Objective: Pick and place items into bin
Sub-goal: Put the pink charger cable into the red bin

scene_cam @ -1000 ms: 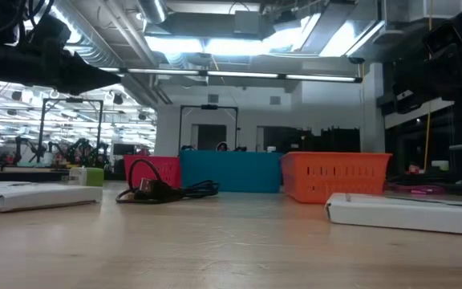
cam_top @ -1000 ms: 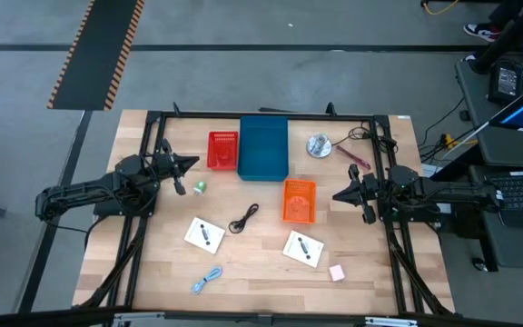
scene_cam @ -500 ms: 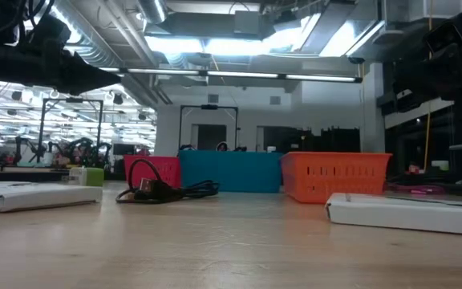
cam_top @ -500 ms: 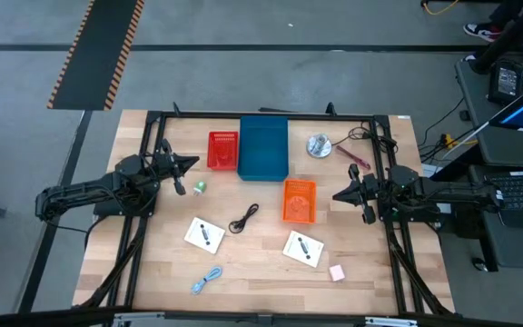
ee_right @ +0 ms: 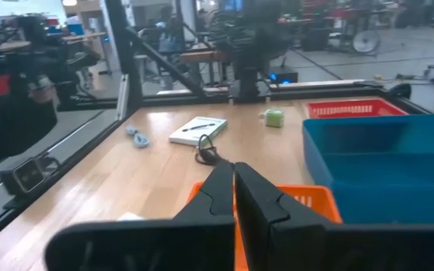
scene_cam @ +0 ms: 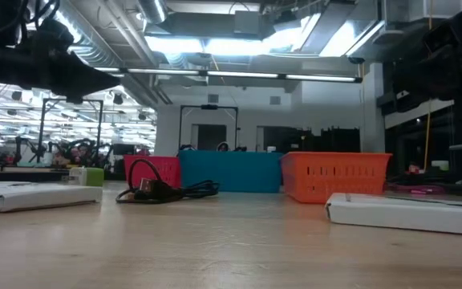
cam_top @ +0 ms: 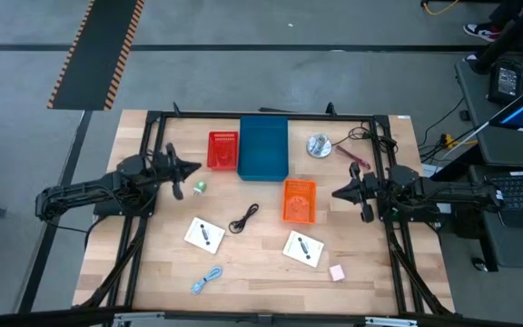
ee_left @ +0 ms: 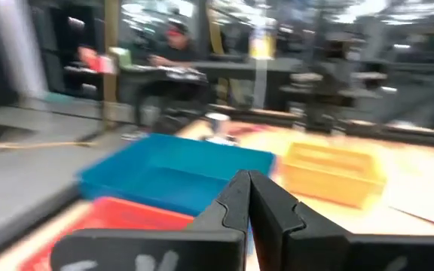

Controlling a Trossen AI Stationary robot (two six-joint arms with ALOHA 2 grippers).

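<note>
Two white cards, a black coiled cable, a light-blue cable, a tiny green piece and a pink block lie flat on the wooden table. A red bin, a blue bin and an orange bin stand mid-table. My left gripper hovers shut at the left, pointing level toward the red bin, just beyond the green piece. My right gripper hovers shut at the right, pointing level at the orange bin. Both hold nothing.
A round silver disc and a dark red pen-like thing lie at the far right. Black frame rails run along the table's sides and far edge. Bare wood shows between the cards along the near edge.
My left gripper has turned a little at the wrist while staying in place, still shut. Nothing on the table has moved.
</note>
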